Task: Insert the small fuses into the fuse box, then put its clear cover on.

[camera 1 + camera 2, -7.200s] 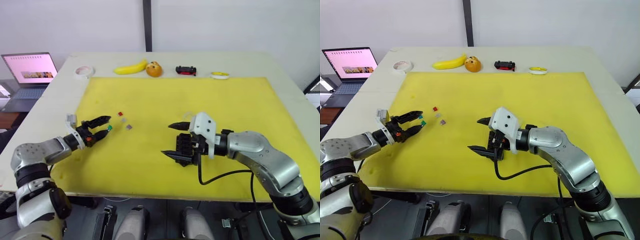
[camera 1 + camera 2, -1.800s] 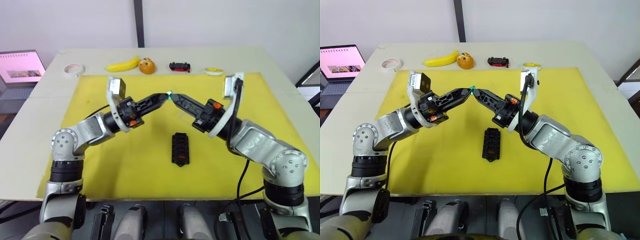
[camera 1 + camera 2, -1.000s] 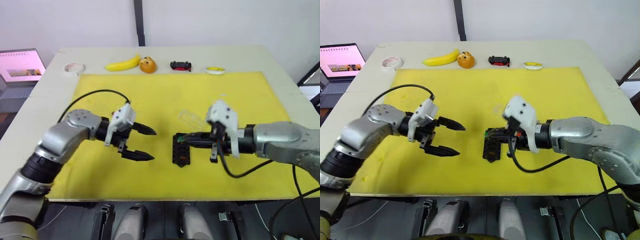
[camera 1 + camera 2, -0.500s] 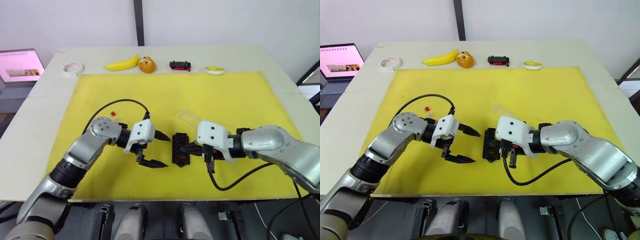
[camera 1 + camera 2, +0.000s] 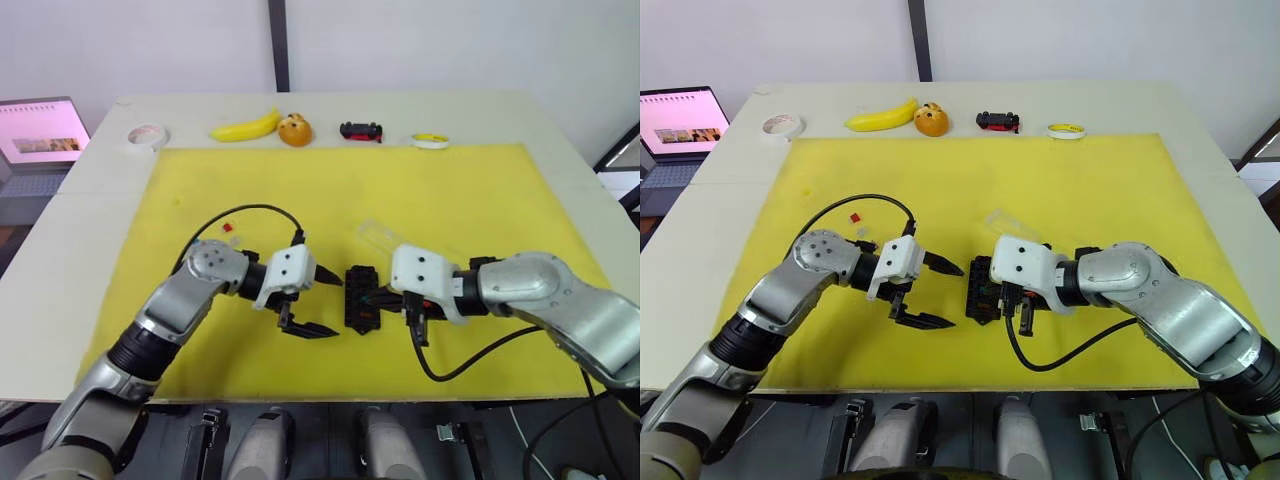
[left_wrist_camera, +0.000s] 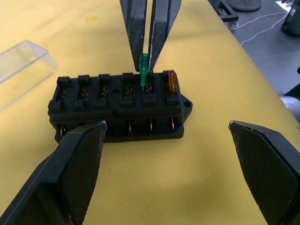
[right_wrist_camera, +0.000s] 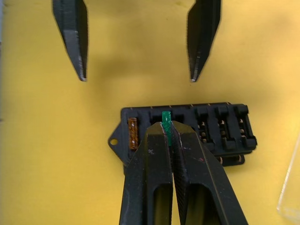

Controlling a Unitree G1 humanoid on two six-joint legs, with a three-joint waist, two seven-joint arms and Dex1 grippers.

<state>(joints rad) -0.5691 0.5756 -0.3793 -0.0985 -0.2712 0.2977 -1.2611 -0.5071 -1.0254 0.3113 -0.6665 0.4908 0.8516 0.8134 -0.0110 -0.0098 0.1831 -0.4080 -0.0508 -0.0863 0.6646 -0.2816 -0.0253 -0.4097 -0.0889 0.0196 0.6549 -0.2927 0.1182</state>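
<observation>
Head views: the black rectangular plastic fuse box [image 5: 361,297] lies on the yellow mat [image 5: 480,190] covering the worktop [image 5: 90,200], directly between the two hands. The left hand [image 5: 322,306] is released, fingers spread wide, its tips just beside the box. The right hand [image 5: 375,297] reaches over the box from the opposite side. The clear rectangular plastic cover [image 5: 381,238] lies on the mat just beyond the right hand. A small red fuse [image 5: 227,228] lies beyond the left forearm, well apart from the box. Along the far worktop edge lie a yellow banana [image 5: 245,128], an orange fruit [image 5: 295,131] and a black-and-red toy car [image 5: 361,131].

Left wrist view: the box faces the released left hand, whose fingers [image 6: 79,164] flank it. The right hand's fingers [image 6: 136,28] are clenched on a small green fuse [image 6: 144,70], its lower end at a slot in the box's top row. An orange fuse [image 6: 171,82] sits seated in the neighbouring end slot. The cover lies beside the box.

Right wrist view: the right hand's fingers [image 7: 157,159] pinch the green fuse above the box, next to the orange fuse. The left hand's spread fingers [image 7: 75,35] stand beyond the box.
</observation>
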